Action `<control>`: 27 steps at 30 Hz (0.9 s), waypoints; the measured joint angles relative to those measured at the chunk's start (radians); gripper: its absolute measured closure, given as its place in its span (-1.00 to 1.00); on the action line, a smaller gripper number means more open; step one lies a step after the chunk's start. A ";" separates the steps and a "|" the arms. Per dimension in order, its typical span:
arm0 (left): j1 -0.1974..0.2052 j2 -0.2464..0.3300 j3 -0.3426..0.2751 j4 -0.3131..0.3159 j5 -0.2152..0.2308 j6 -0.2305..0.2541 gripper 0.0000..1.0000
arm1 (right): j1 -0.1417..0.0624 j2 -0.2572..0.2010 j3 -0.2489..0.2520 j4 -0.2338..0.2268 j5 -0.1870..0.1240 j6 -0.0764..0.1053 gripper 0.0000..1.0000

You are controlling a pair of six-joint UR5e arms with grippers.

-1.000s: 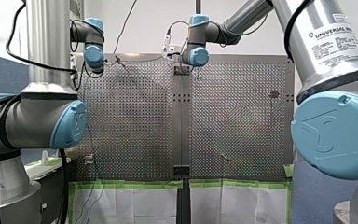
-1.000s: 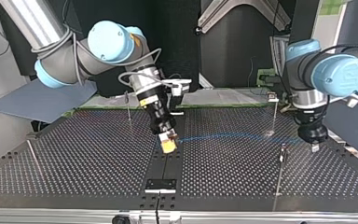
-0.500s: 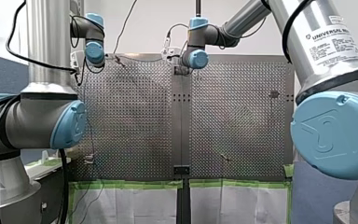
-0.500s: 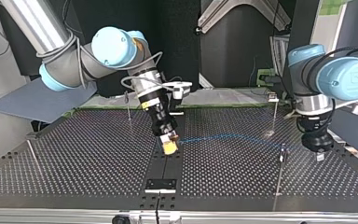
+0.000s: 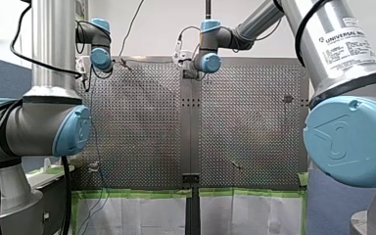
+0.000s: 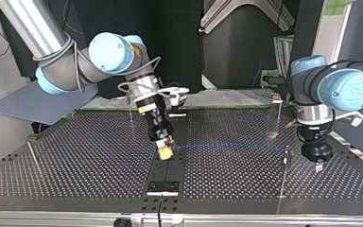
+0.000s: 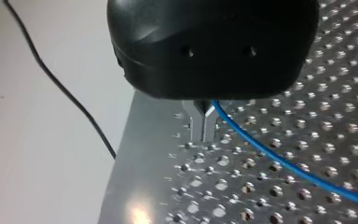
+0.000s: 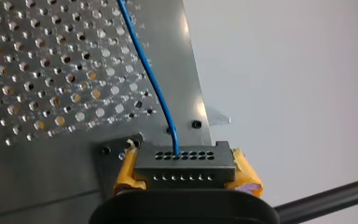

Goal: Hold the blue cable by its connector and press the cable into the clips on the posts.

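At wrist views only: right hand [image 8: 185,171] clamps connector [image 8: 185,161] | left hand [image 7: 203,127] pinches blue cable [image 7: 279,160]

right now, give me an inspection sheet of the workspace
surface: perforated table, dark centre plate at its near edge in the top view
job's things: blue cable strung between both pincers; connector at one end; thin posts upright; whether the cable sits in a clip cannot be told
clutter: nothing seen
grippers: right pincer shut on the connector, yellow pads either side; left pincer shut, blue cable running out from its metal fingers
cables: black cable beside the table edge
surroundings: green tape along the table edge; grey-blue sheet off the table
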 joint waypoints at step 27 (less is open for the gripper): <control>0.009 -0.116 0.120 -0.004 0.020 -0.044 1.00 | -0.049 0.145 -0.171 0.099 -0.031 0.020 1.00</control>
